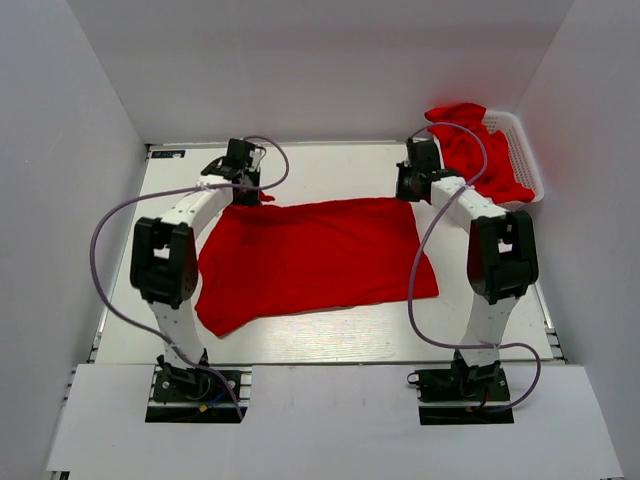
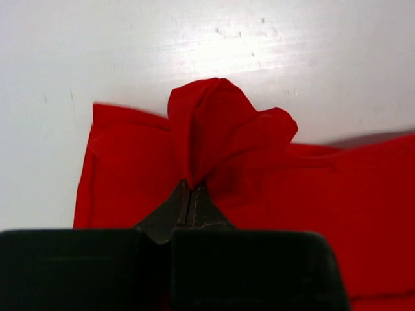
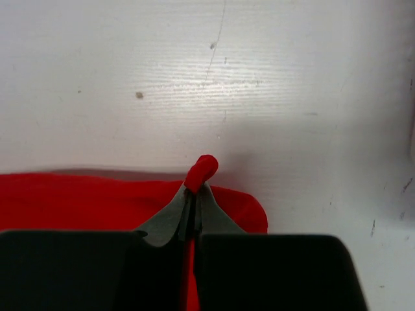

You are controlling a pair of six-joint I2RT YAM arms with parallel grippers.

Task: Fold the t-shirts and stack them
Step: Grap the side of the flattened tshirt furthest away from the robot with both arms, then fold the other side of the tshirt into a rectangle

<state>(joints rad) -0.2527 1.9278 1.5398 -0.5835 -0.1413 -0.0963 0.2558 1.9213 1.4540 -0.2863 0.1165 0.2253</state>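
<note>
The left pincer (image 2: 190, 189) is clamping the bunched far-left corner of the red t-shirt (image 1: 310, 255) spread on the tabletop (image 1: 330, 170); the right pincer (image 3: 194, 189) is pinching its far-right corner.

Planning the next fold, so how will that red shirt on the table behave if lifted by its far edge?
Probably floppy: the spread shirt bunches into soft folds at the left gripper. Lifted, it would likely sag between pinches; the right gripper holds only a nub, which might slip.
</note>
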